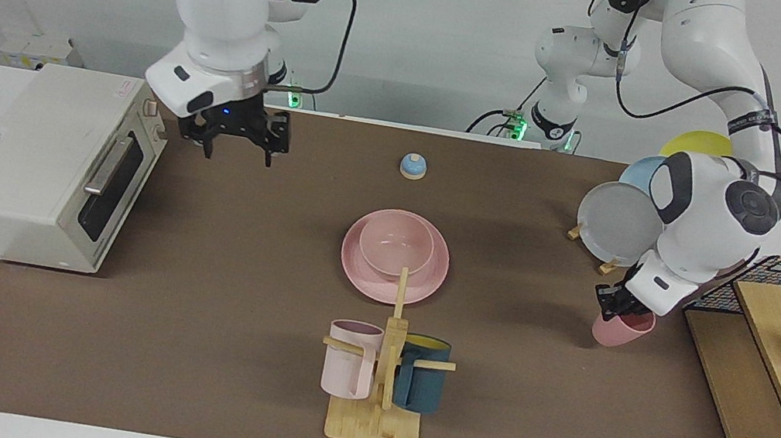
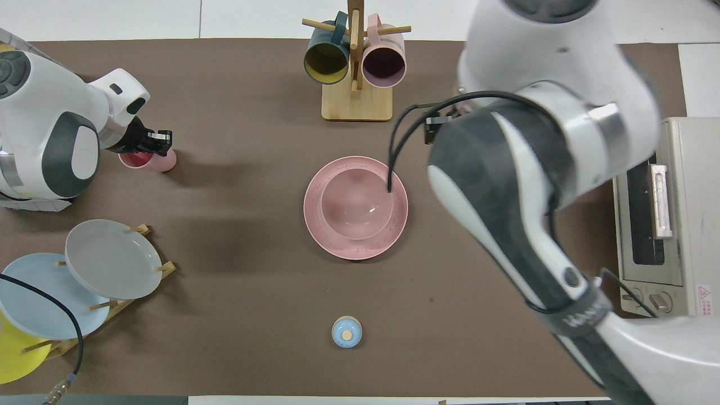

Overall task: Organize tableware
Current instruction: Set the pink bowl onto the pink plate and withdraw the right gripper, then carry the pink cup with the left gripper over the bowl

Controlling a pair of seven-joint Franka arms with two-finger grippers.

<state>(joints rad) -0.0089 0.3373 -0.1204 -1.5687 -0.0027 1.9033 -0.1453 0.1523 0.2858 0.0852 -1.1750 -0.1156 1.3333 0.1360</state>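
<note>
Mugs hang nearest; left gripper (image 1: pixel 619 306) clamps pink cup (image 1: pixel 625 331); right gripper (image 1: pixel 239 145) moves, fingers apart.

The bowl (image 1: pixel 396 245) sits in the plate (image 1: pixel 395 256) at the middle of the counter (image 1: pixel 183 343). The left gripper (image 1: pixel 620 305) is at the rim of the cup (image 1: pixel 623 328), which it holds above the counter toward the left arm's end, just beside the plate rack (image 1: pixel 617 222) and farther from the robots than it. The right gripper (image 1: pixel 239 148) hangs with fingers apart above the counter beside the toaster oven (image 1: pixel 46 164). A mug tree (image 1: pixel 383 374) with two mugs stands farther from the robots than the plate; a bell (image 1: pixel 414 166) stands nearer.
</note>
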